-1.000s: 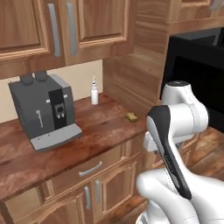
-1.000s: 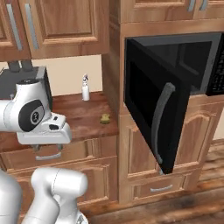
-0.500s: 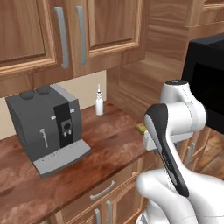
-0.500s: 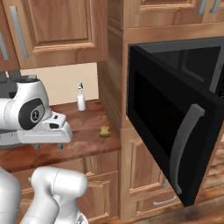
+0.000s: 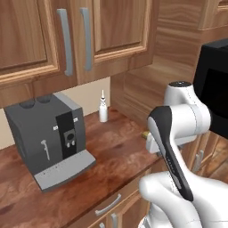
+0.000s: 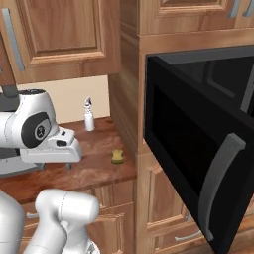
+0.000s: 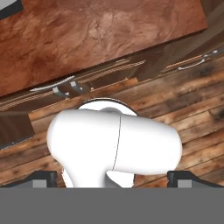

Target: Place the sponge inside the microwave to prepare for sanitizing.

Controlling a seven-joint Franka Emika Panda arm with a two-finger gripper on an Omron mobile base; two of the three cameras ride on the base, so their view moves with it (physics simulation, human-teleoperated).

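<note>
One small sponge (image 6: 117, 157) lies on the tabletop (image 6: 94, 171) near its right edge, just left of the open microwave (image 6: 198, 144). It looks soft, light and squashy; pinch its short sides, gently. The pincer (image 7: 112, 177) stands spread wide, holding nothing

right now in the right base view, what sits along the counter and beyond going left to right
arm → spray bottle → sponge → microwave door → door handle
</note>
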